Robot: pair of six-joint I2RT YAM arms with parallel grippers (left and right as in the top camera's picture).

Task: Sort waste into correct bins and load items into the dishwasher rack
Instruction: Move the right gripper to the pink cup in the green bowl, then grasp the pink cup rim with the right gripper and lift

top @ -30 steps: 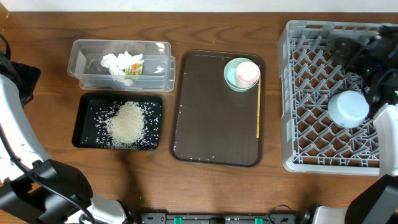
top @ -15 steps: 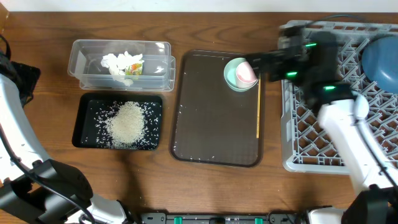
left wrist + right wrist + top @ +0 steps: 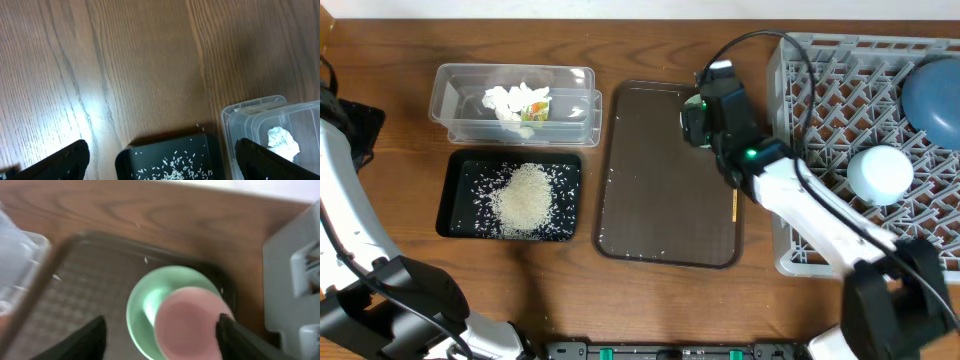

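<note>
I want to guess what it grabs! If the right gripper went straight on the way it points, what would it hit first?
Most likely the pink cup, which sits in the mint green bowl right below the right gripper. The view is blurry, so depth is uncertain.

Wooden table [image 3: 125,60]: varnished, visible grain, soft sheen. Tub [image 3: 455,120]: clear glossy plastic. Serving tray [image 3: 650,180]: brown, finely textured surface. Rack [image 3: 778,90]: matt grey plastic. Green bowl [image 3: 145,305] and pink cup [image 3: 187,325]: smooth. My left gripper [image 3: 160,150]: matt black fingers.
</note>
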